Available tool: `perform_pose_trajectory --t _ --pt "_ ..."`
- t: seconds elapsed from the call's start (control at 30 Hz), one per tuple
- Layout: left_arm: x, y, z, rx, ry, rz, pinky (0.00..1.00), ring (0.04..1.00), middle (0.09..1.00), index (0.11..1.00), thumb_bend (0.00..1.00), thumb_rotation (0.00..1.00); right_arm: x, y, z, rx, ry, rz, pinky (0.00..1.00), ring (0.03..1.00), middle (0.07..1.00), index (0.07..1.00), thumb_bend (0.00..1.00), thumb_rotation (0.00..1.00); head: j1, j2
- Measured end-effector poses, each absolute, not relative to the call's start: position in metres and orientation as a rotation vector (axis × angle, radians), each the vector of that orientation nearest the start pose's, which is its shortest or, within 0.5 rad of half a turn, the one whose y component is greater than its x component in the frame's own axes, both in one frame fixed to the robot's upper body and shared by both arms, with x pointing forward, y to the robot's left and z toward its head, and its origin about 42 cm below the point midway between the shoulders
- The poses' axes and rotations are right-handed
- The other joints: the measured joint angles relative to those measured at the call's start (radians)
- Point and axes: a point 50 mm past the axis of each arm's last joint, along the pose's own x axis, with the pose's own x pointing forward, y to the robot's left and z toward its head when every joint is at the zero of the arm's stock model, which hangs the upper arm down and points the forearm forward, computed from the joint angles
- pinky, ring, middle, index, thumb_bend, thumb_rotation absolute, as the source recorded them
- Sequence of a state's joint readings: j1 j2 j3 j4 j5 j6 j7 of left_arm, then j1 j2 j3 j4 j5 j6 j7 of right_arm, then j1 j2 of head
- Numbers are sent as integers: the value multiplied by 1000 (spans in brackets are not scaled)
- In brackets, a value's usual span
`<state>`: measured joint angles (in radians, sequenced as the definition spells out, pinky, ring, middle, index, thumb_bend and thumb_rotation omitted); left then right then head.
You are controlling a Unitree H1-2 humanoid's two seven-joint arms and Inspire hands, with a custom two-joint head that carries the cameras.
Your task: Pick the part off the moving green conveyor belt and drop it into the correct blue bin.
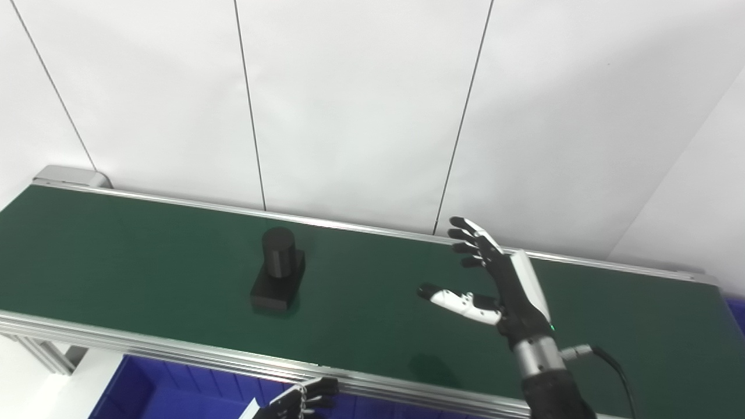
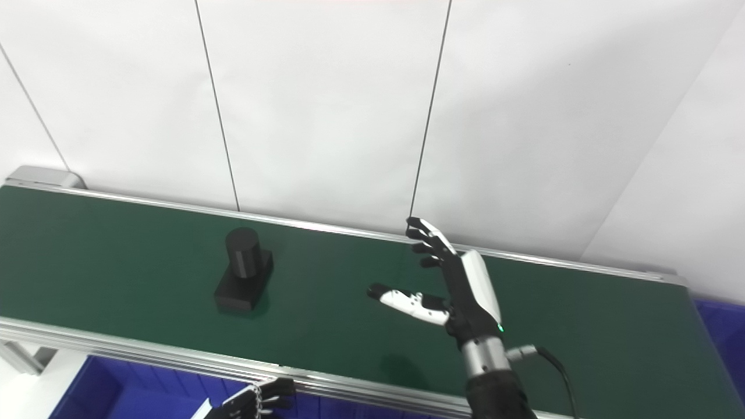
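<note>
A black part (image 1: pixel 278 269), a cylinder standing on a rectangular block, sits on the green conveyor belt (image 1: pixel 145 250) left of centre. My right hand (image 1: pixel 495 279) is raised above the belt to the right of the part, open and empty, fingers spread and thumb pointing toward the part. It is well apart from the part. My left hand (image 1: pixel 300 400) shows only partly at the bottom edge, below the belt's near rail, fingers curled; I cannot tell its state. It also shows in the right eye view (image 2: pixel 250 402).
A blue bin (image 1: pixel 169 390) lies below the belt's near rail at bottom left. Another blue bin's edge (image 2: pixel 722 326) shows past the belt's right end. The belt has aluminium rails (image 1: pixel 174 352) front and back. A white panelled wall stands behind.
</note>
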<state>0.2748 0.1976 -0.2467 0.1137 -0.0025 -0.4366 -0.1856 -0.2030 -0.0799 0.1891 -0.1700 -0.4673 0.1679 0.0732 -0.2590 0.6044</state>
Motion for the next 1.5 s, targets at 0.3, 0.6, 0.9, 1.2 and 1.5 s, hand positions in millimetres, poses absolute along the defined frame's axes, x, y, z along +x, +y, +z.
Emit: perform_pose_trajectory --t 0.3,0.6,0.9,1.2,1.5 --pt "169 225 28 115 -14 -414 704 781 820 838 1000 297 355 -150 171 -575 -149 193 690 757 818 869 813 433 -57 -12" --pt "170 226 24 87 -4 -423 714 797 831 846 1000 324 375 -143 165 -631 -123 209 623 742 828 888 826 463 -74 -14" --pt "171 224 23 80 -4 -432 702 789 828 844 1000 334 400 -132 153 -709 -64 261 614 738 840 896 833 486 -82 -18" --pt "170 222 24 80 -5 -444 675 775 833 838 1000 377 413 -117 146 -741 -38 288 622 761 851 899 859 510 -72 -11" --pt "170 225 32 65 -38 -459 643 745 798 815 1000 375 421 -104 142 -781 -23 321 649 776 851 901 865 506 -74 -8"
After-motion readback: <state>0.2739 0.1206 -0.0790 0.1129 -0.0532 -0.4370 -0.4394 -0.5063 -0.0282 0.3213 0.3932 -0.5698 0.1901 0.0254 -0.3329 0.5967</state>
